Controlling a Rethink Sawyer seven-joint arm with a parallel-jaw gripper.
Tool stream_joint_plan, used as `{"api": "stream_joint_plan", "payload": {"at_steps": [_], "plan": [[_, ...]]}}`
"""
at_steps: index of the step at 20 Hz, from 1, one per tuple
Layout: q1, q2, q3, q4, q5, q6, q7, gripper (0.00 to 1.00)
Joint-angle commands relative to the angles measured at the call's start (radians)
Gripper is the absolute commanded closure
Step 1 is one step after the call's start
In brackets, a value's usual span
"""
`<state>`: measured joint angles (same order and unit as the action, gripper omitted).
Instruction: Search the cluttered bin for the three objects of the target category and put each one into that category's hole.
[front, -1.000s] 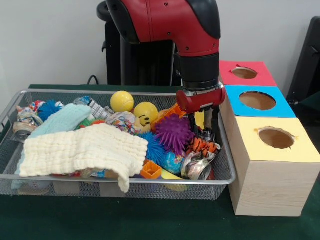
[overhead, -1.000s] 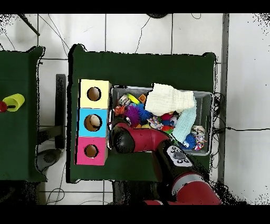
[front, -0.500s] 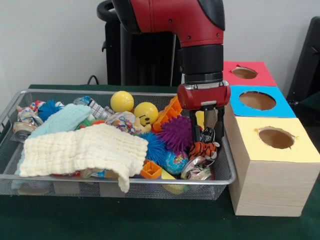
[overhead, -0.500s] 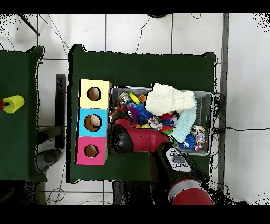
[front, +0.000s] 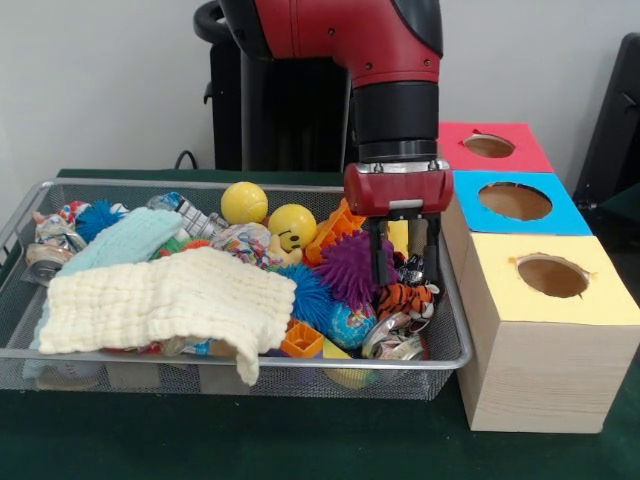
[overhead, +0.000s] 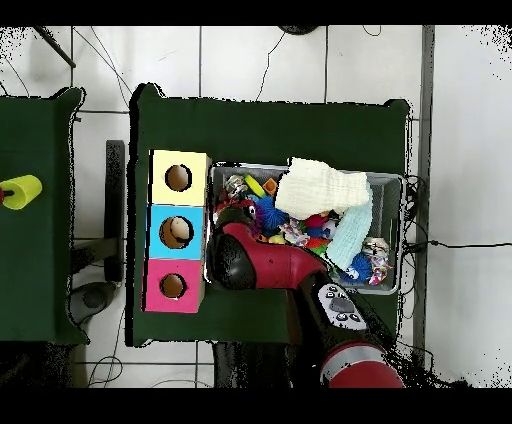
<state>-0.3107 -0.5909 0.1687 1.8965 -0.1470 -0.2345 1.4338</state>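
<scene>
Your gripper (front: 404, 262) hangs with its jaws parted and nothing held between them, straddling the clutter at the bin's (front: 120, 357) box-side end. Just below lies a striped tiger toy (front: 408, 297) beside a purple spiky ball (front: 346, 267); which category is the target cannot be told from here. Risk, in my judgement: closing now could pinch the ball's spikes or the crushed can (front: 392, 338), lifting the wrong item toward the yellow box hole (front: 552, 275).
</scene>
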Motion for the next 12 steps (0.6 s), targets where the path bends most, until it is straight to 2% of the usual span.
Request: {"api": "stream_joint_plan", "payload": {"at_steps": [1,5,12], "plan": [[-0.005,0.009,0.001,0.038,0.045,-0.073,0.274,0.00],[-0.019,0.020,-0.010,0.070,0.099,-0.105,0.357,0.00],[-0.093,0.059,0.035,0.145,0.223,-0.028,0.491,0.00]]}}
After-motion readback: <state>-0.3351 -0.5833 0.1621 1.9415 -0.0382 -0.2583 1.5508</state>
